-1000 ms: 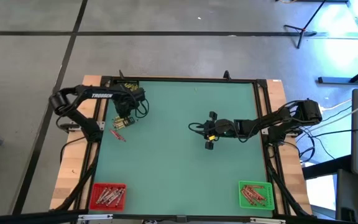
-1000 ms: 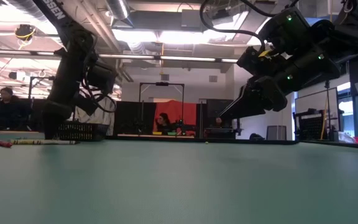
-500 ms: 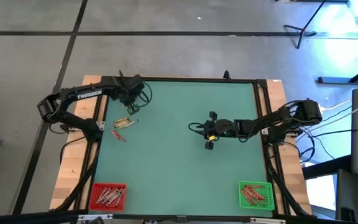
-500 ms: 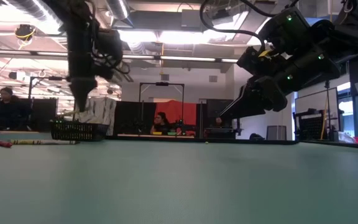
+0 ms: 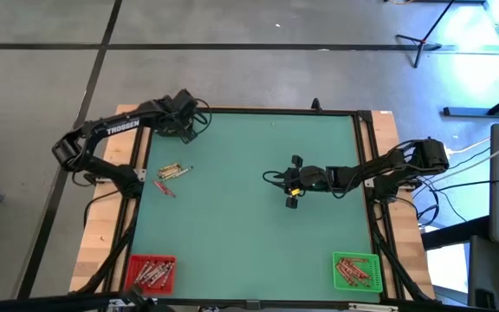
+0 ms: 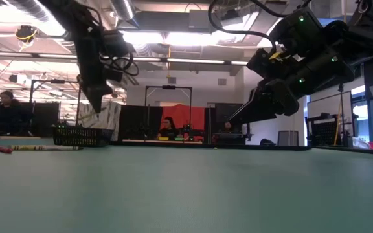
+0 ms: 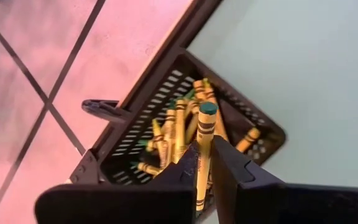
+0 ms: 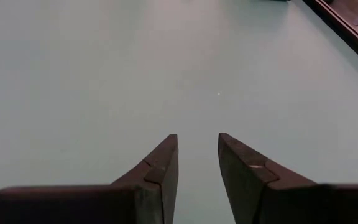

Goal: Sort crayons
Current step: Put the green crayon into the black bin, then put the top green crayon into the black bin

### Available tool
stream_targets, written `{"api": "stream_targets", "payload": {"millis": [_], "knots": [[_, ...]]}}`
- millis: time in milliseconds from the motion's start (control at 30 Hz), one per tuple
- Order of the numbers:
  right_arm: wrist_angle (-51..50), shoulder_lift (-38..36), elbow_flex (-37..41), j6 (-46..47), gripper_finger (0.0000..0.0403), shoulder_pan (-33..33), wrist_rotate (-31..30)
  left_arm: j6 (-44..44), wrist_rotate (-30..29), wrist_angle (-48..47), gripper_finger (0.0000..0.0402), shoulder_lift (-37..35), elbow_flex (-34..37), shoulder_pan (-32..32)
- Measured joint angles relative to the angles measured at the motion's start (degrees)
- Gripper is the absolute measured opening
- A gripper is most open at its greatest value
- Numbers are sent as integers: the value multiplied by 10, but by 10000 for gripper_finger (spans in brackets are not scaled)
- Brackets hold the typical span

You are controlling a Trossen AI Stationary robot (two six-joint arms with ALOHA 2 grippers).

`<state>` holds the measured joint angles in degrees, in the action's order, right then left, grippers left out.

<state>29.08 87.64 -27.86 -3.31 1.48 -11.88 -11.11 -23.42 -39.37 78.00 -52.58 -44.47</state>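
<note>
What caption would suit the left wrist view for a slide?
Left gripper holds a green-tipped yellow crayon above the black bin of yellow crayons.

The left arm reaches from the table's left edge to the far left corner, its wrist tipped downward there. The left gripper (image 7: 204,163) has its two dark fingers closed on a yellow crayon (image 7: 204,140), which stands up between them. The right arm stretches in from the right edge toward the middle of the table and hangs above it. The right gripper (image 8: 197,163) has its fingers slightly parted, with nothing between them.
</note>
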Motion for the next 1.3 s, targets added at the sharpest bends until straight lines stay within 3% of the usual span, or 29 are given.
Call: {"api": "stream_targets", "payload": {"millis": [233, 500, 633, 800, 1067, 1300], "knots": [[0, 0, 0, 0, 111, 0, 0, -30, 3, -1, 15, 0, 0, -24], [-1, 0, 0, 0, 111, 0, 10, -27, -13, -27, 85, -1, 0, -10], [-1, 0, 0, 0, 111, 0, 10, -16, -2, -57, 100, -11, -1, 16], [-1, 0, 0, 0, 111, 0, 10, 2, 51, -112, 101, -23, -1, 58], [0, 0, 0, 0, 111, 0, 10, 49, 190, -190, 102, -23, -1, 98], [5, 0, 0, 0, 111, 0, 10, 80, 180, -205, 102, -22, 20, 111]]}}
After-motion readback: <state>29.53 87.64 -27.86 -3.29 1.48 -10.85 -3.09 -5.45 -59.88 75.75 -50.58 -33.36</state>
